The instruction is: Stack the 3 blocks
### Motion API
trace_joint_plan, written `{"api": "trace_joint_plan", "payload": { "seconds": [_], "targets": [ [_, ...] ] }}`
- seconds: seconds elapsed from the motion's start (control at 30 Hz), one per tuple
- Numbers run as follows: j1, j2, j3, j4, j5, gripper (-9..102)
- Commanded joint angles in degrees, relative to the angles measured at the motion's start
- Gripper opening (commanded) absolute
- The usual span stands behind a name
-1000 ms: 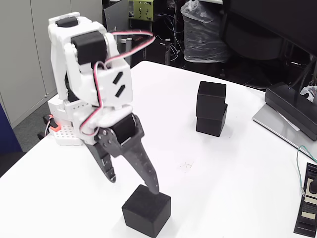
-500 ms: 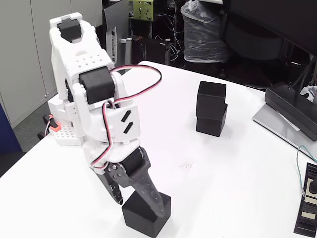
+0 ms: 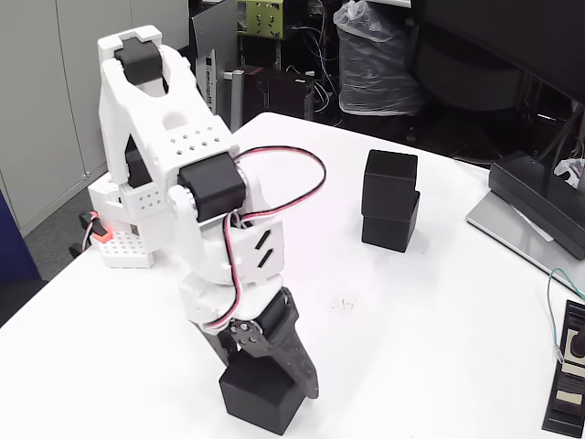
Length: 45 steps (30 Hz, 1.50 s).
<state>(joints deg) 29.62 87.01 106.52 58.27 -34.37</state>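
Note:
Two black blocks stand stacked at the back of the white table in the fixed view, the upper block [image 3: 391, 172] turned slightly on the lower block [image 3: 390, 225]. A third black block [image 3: 259, 404] sits near the front edge. My gripper [image 3: 268, 375] has come down over this block. Its dark fingers straddle it, with one finger [image 3: 302, 370] along the block's right side and the other mostly hidden behind its left top edge. The jaws look spread to about the block's width, and I see no firm grip.
A white perforated brick with an orange part [image 3: 114, 245] lies by the arm's base at the left table edge. A grey flat device [image 3: 535, 224] and a black strip [image 3: 567, 384] occupy the right edge. Bare table [image 3: 430, 320] lies between the front block and the stack.
The arm has folded forward and down. The gripper dropped from above the front block to straddling it, and the block shifted slightly left.

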Motion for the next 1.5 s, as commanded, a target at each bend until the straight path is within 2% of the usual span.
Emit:
{"api": "trace_joint_plan", "payload": {
  "seconds": [0.0,0.23,0.37,0.5,0.7,1.07,1.47],
  "targets": [
    [-0.79,0.0,-0.18,-0.44,-0.35,30],
    [-0.44,0.26,-0.18,-0.35,0.26,14],
    [-0.62,0.44,-0.7,0.18,0.35,9],
    [-1.05,0.79,-0.97,0.88,0.53,9],
    [-1.76,9.32,-1.05,6.94,5.01,12],
    [-18.46,24.26,-2.72,13.36,16.17,14],
    [-34.8,25.75,-20.39,21.88,25.84,14]
  ]
}}
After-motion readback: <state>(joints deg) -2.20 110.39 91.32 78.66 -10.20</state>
